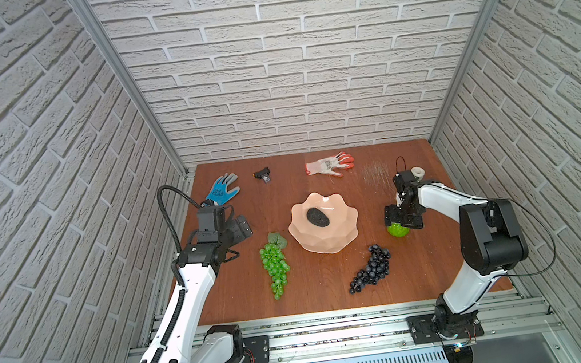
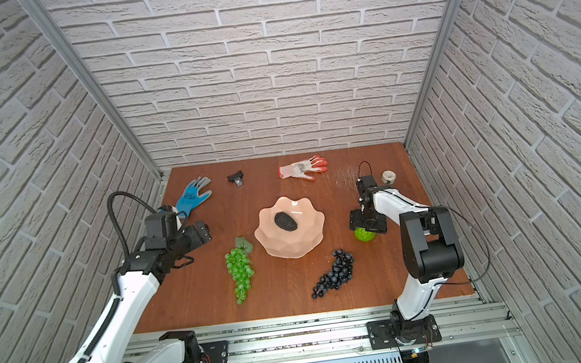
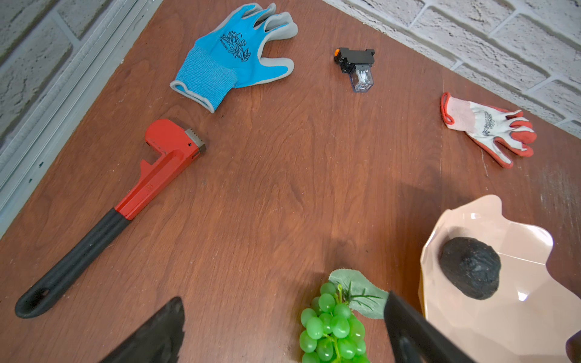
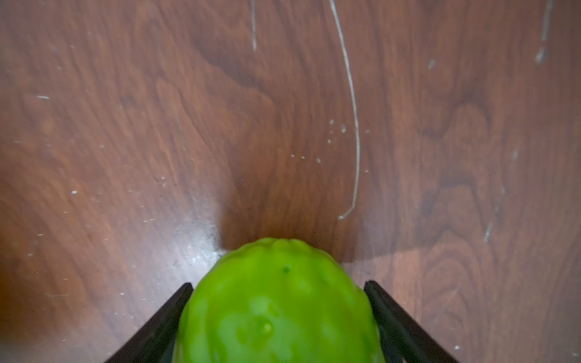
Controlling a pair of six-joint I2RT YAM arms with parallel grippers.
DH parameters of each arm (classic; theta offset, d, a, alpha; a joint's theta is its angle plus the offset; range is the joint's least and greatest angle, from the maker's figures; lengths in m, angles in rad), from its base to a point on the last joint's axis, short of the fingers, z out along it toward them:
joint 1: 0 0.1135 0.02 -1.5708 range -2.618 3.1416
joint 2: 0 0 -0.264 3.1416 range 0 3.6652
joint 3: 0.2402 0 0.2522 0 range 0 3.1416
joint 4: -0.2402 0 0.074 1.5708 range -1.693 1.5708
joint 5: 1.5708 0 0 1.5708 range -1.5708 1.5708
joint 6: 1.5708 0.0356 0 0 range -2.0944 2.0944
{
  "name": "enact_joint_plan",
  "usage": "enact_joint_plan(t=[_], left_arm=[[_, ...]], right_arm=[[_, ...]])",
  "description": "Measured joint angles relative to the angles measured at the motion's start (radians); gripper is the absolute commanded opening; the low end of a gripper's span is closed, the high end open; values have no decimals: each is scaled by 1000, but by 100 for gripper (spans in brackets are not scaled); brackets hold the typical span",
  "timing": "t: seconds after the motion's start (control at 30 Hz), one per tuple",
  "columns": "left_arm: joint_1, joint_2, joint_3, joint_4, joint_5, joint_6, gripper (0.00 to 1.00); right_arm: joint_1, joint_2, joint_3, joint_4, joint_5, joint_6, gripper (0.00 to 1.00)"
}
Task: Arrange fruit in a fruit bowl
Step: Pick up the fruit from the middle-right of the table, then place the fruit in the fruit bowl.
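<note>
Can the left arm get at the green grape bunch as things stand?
Probably yes: the left gripper hangs open near the leaf end of the green grape bunch, nothing between them.

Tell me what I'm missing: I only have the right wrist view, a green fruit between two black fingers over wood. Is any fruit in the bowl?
Observer: Yes, one. The dark bumpy fruit lies inside the peach bowl, as both top views show.
Operator: What else, besides my green fruit, is outside it?
Observer: Two grape bunches lie on the table: the green bunch on the bowl's left-arm side, and the dark bunch nearer the right arm's base.
Operator: And the other arm?
Observer: The left gripper is open and empty. In the left wrist view, the green bunch's leaf end is beside one finger.
</note>
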Motion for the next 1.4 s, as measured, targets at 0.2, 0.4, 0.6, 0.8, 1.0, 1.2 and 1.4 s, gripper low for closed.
enact_joint_plan(t=[0.2,0.4,0.6,0.8,1.0,1.2,1.4], left_arm=[[0,0,0,0,0,0,98],[0,0,0,0,0,0,98],[0,0,19,-22,-9,0,98],[2,-14,33,-29,-25,-1,98],[2,-28,50,-66,-39,0,98],[2,-39,61,-82,-54,0,98],[5,-41,79,-101,-64,2,98]], right_arm=[[0,-44,62,-43,-31,-10,58],[11,-115,156,-90,-61,-12,57],[102,-121,288,-145,-77,-23,57],[266,-75,462,-192,-100,-30,57],[383,48,557,-192,-108,-42,57],[418,169,569,-198,-103,-57,58],[436,243,613,-200,-90,-83,58]])
